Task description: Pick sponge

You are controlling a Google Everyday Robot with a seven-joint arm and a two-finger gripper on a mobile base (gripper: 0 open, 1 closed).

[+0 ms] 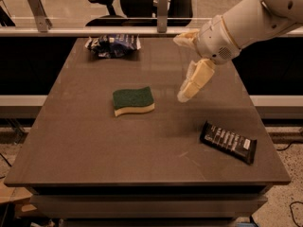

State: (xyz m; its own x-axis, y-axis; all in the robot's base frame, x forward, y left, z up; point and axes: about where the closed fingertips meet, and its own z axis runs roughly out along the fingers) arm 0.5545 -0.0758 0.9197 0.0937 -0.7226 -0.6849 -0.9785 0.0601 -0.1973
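Sponge (133,100) sits on the brown table (94,150), office chair (106,4) behind. The gripper (184,96) hangs to its right, apart; it is fully open.

From my end the surface (94,141) reads as smooth and brown with a dull sheen; I can't tell whether it is laminate or wood. The sponge (133,100) has a rough, fibrous dark green top over soft pale yellow foam. The wrapper (112,45) at the back is crinkled foil, shiny blue and white. The black bar (228,142) has slick wrapping that catches a little light. The gripper (187,91), hanging above the surface to the right of the sponge, looks matt and cream-coloured. The arm (251,22) wears a smooth white plastic shell.
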